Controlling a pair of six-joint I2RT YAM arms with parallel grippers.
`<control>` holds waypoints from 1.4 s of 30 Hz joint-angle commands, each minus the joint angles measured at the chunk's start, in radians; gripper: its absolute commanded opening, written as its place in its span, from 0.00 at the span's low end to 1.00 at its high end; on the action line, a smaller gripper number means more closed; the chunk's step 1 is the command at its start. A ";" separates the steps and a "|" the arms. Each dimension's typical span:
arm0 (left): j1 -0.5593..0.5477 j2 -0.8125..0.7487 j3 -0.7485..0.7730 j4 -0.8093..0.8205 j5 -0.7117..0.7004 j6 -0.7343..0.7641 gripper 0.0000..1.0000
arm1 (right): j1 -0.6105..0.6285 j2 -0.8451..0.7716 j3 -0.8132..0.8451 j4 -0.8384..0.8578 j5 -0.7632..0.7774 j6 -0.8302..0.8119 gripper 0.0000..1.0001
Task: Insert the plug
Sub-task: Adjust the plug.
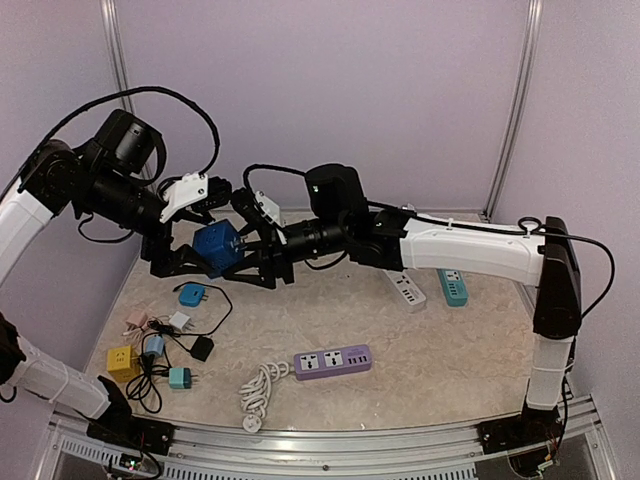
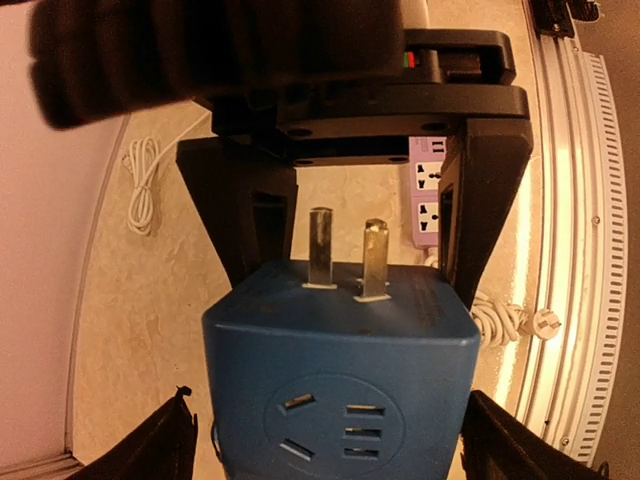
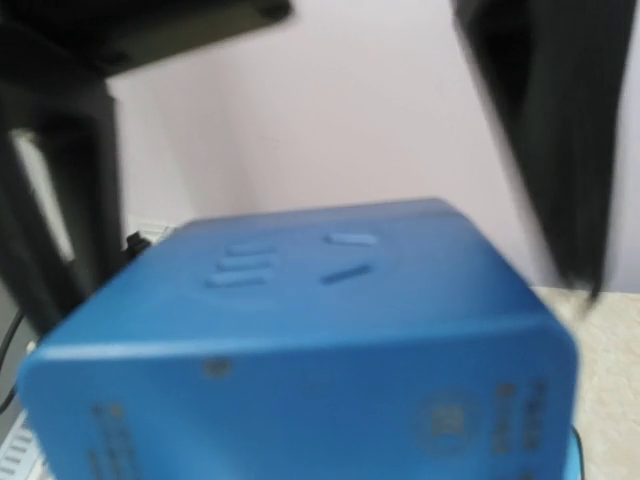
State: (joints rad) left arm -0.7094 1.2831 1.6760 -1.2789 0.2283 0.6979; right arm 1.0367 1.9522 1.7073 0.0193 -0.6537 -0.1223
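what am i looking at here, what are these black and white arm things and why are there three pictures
These are two robot arms bolted at the near edge of a table. The wide picture comes from a fixed camera above and behind them; the other two come from small cameras on each wrist, so they look blurry and very close.

Between the arms, in mid-air, is a dark blue cube-shaped plug adapter with two metal prongs. The right claw grips it. The left claw sits around it with its fingers spread wide, apparently letting go.

On the beige tabletop lie a purple power strip with a coiled white cord, a white power strip, a teal power strip, and several small coloured adapters on the left, including a yellow cube.
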 commanded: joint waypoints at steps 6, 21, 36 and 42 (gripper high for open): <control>0.079 -0.038 0.163 0.017 0.060 -0.042 0.99 | -0.004 -0.172 -0.123 0.281 0.089 0.120 0.00; 0.198 -0.363 -0.141 0.490 0.326 -0.129 0.98 | 0.001 -0.202 -0.214 0.727 0.032 0.200 0.00; -0.004 -0.220 -0.122 0.649 0.338 -0.201 0.92 | 0.006 -0.167 -0.193 0.730 -0.100 0.140 0.00; -0.021 -0.188 -0.099 0.657 0.333 -0.192 0.75 | 0.008 -0.148 -0.177 0.725 -0.112 0.148 0.00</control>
State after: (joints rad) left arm -0.7197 1.0828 1.5440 -0.6514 0.5671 0.5014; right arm 1.0363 1.7805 1.4967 0.7177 -0.7258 0.0273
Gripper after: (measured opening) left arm 0.760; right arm 0.613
